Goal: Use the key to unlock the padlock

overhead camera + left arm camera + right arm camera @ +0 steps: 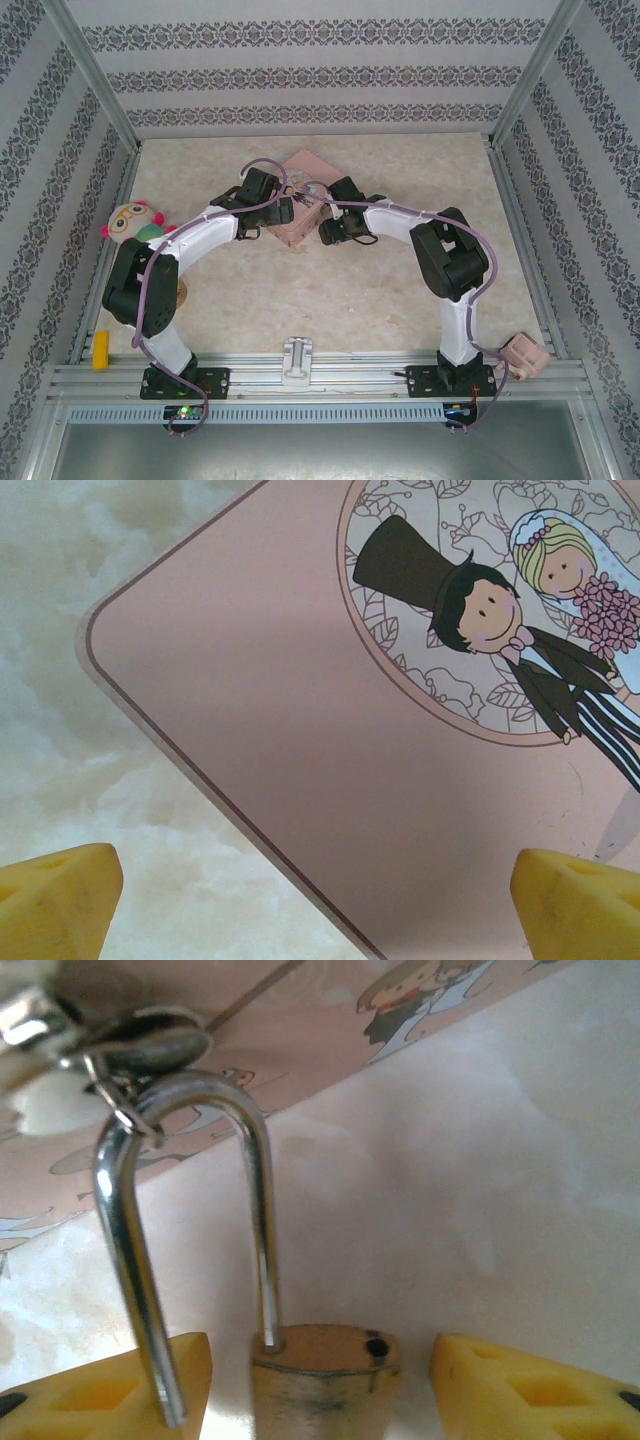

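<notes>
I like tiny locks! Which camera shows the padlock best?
The right wrist camera: the padlock sits close up inside the right pincer, silver shackle and brass body clear. From the top camera it is too small to make out beside the pink tin. The left wrist camera faces the tin's lid.

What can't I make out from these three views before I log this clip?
- Key: right wrist view, the metal cluster at top left is blurred; no key can be told apart.
- Padlock: right wrist view, the bottom edge cuts off its body, so the keyhole and any contact with the right jaws are unseen.
- Top view: the padlock is too small to pick out among the wrists over the pink tin.
</notes>
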Tool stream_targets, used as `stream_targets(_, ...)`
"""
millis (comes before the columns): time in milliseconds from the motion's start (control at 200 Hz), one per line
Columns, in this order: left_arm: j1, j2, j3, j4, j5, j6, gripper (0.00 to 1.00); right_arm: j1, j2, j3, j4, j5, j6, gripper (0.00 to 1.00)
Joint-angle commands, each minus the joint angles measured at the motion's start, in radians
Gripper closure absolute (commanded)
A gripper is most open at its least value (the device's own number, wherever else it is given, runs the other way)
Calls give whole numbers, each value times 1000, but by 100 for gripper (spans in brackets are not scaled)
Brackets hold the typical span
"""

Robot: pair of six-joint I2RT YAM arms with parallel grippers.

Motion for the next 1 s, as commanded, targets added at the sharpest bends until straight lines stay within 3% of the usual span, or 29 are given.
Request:
stream_targets(0,17,15,24,-41,7,-10,1,12,29,23,-16,15,-18,43)
stream_targets(105,15,15,25,-44,14,-12,1,14,34,18,-13,17,-15,50)
stream_targets(305,15,4,21,-54,16,-11,1,28,2,-40,10,30,-2,77)
stream_targets(700,12,-116,-35,-70,-5,-4,1,52,-117,-205,92,-12,71,97)
stream_targets(875,-16,-188,-67,-42,-29,11,1,80,-162,-274,107,-2,105,100)
stream_targets(994,-73,-206,-75,-45,-120,47,1,88,-212,-344,147,-14,149,100)
